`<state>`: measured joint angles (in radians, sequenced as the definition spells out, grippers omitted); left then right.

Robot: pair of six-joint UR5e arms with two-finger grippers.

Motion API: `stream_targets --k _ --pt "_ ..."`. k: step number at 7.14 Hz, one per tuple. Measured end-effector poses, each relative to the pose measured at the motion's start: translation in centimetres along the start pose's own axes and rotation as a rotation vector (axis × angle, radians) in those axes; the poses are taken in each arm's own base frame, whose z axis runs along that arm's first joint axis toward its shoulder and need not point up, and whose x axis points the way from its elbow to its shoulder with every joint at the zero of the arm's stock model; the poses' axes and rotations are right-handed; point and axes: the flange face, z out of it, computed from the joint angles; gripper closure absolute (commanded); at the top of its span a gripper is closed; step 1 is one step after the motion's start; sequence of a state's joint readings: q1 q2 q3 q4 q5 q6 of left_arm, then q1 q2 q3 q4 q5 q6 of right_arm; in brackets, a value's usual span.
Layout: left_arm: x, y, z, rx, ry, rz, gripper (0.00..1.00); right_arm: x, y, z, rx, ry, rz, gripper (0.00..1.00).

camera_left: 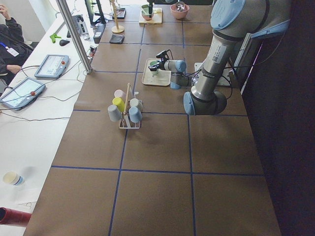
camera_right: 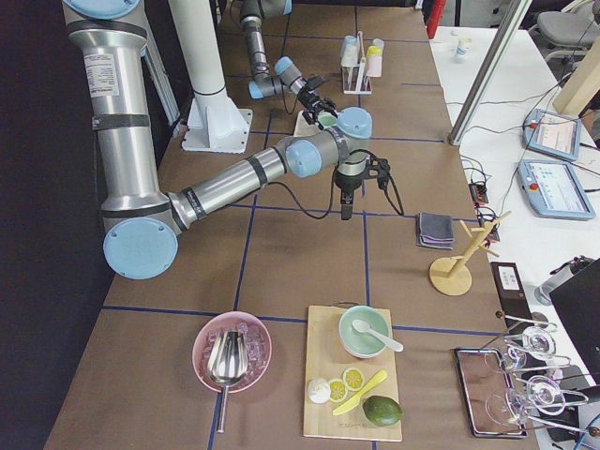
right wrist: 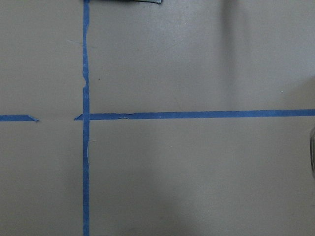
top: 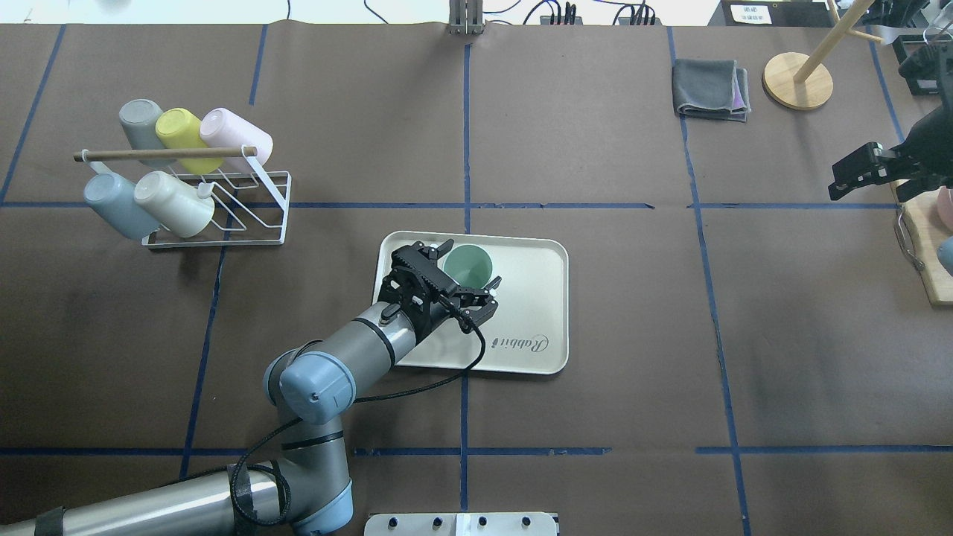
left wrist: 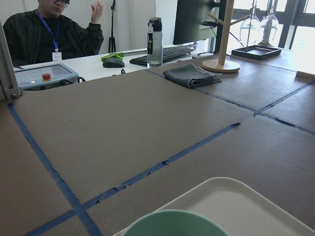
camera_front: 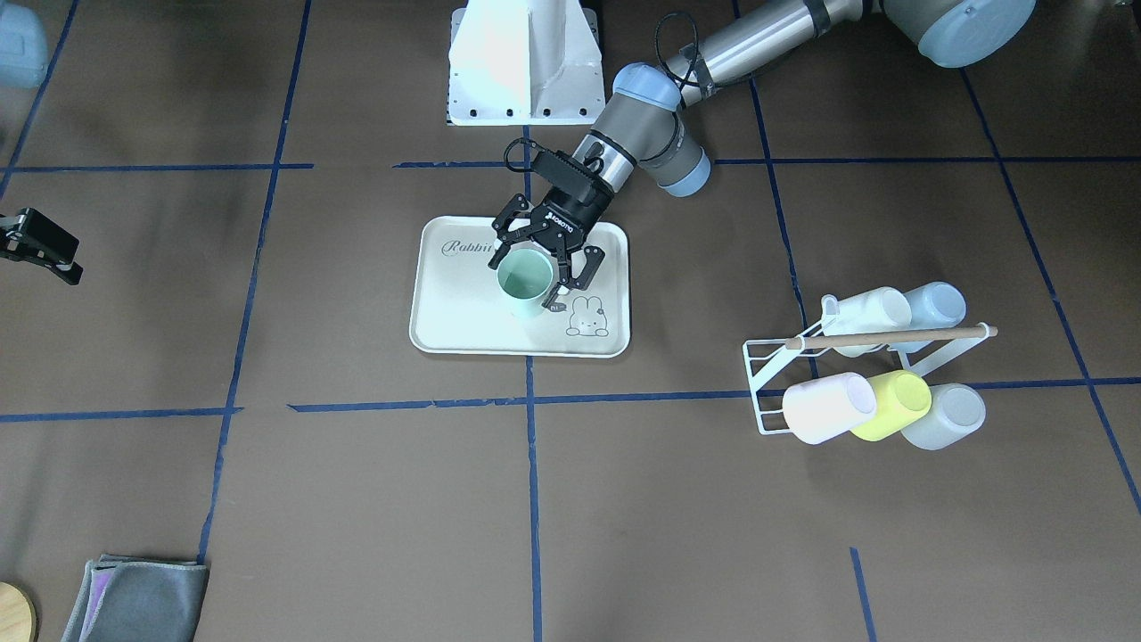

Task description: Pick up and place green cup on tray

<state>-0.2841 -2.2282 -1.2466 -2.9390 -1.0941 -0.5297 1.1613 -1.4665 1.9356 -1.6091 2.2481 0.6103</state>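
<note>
The pale green cup [camera_front: 526, 285] [top: 467, 262] stands upright on the cream tray [camera_front: 463, 312] [top: 536, 298], near the middle. My left gripper [camera_front: 535, 272] [top: 470, 263] reaches in low from the robot's side. It is open, one finger on each side of the cup and close to its wall. The left wrist view shows only the cup's rim [left wrist: 172, 223] at the bottom edge, with the tray [left wrist: 236, 201] beneath it. My right gripper [camera_front: 40, 250] [top: 849, 175] hovers open and holding nothing, far off at the table's right end.
A white wire rack [camera_front: 775, 374] [top: 223, 223] holds several pastel cups on the robot's left. A folded grey cloth [top: 711, 89] and a wooden stand [top: 797, 78] lie far right. A wooden board [top: 927, 246] sits at the right edge. A person sits beyond the table.
</note>
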Motion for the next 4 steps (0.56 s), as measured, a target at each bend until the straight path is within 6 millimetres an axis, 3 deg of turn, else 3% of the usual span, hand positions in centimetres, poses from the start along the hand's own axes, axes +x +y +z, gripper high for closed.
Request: stream_targets --k 2,4 --pt "0.5 -1.8 -0.4 0.009 0.005 -0.006 0.0 0.1 0.0 -0.1 0.001 -0.001 0.002 0.0" --pt "1.9 -7.4 -1.8 -0.001 -0.011 0.004 0.0 0.1 -0.1 -0.1 0.003 0.0 0.002 0.0"
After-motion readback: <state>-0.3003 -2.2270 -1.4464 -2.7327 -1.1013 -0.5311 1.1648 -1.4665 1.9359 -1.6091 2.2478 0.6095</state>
